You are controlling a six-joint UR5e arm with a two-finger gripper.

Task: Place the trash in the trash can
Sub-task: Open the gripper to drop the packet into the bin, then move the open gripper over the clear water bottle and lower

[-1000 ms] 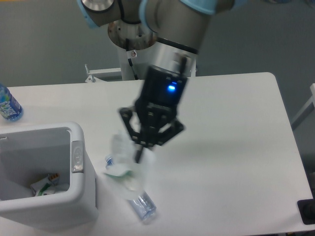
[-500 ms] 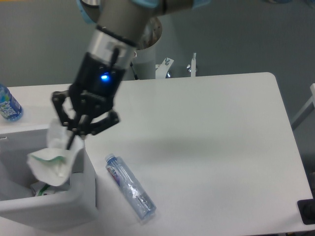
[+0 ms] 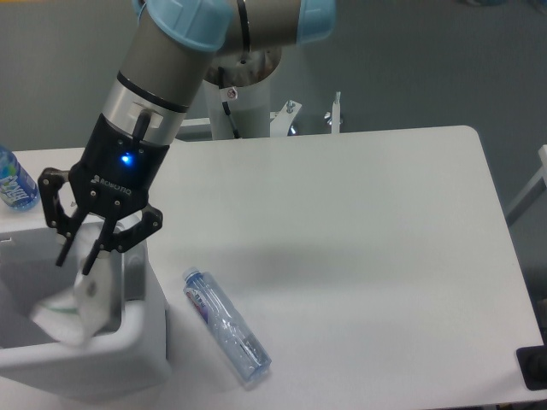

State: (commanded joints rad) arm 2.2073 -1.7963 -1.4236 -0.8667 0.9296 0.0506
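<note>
My gripper (image 3: 76,260) hangs over the white trash can (image 3: 94,372) at the front left, its fingers spread open with the top of the white wrapper still between them. Just below the fingertips, the rest of the crumpled white paper wrapper (image 3: 72,307) sits inside the can's opening against the right wall. The clear plastic bottle with the blue-purple label (image 3: 226,324) lies on its side on the table, right of the can and apart from the gripper.
A bluer bottle with a bright blue label (image 3: 14,182) stands at the far left edge behind the can. The robot's base (image 3: 239,94) rises at the back of the table. A dark block (image 3: 533,369) sits at the front right corner.
The gripper carried the wrapper from beside the bottle leftward over the can, then opened. The wrapper has dropped lower into the can.
</note>
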